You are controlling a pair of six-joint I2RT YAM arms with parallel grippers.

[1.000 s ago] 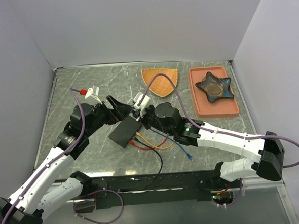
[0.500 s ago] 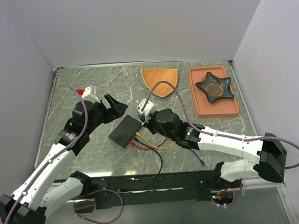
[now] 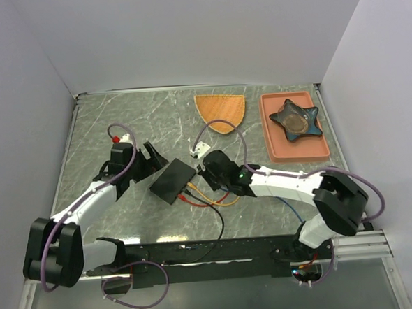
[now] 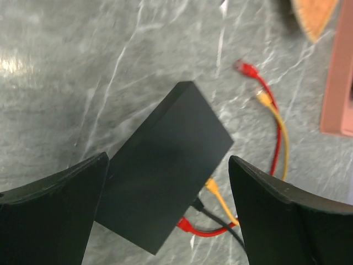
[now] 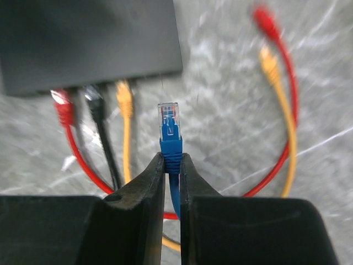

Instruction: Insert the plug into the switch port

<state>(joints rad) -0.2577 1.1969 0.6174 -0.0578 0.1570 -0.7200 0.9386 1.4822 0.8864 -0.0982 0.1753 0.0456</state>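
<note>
The blue plug [image 5: 169,130], clear at the tip, is pinched between the fingers of your right gripper [image 5: 172,165], which are pressed together on its boot. The tip points at the port edge [image 5: 151,70] of the switch [image 5: 88,38], a flat matte-black box, and sits just short of it without touching. Which socket on the switch it faces cannot be told. Along that same edge of the switch, a yellow cable [image 5: 124,102], a black cable [image 5: 95,102] and a red cable [image 5: 63,110] are plugged in side by side. The red and yellow ones curl away from the switch across the grey marbled table [image 3: 120,118].

Your left gripper [image 4: 168,160] hovers at the opposite side of the switch. Its fingers are spread wide, and the switch shows in the gap between them.

Well beyond the switch, toward the back wall, lie an orange fan-shaped mat [image 3: 220,111] and a salmon tray [image 3: 265,130] holding a dark star-shaped dish [image 3: 295,119].
</note>
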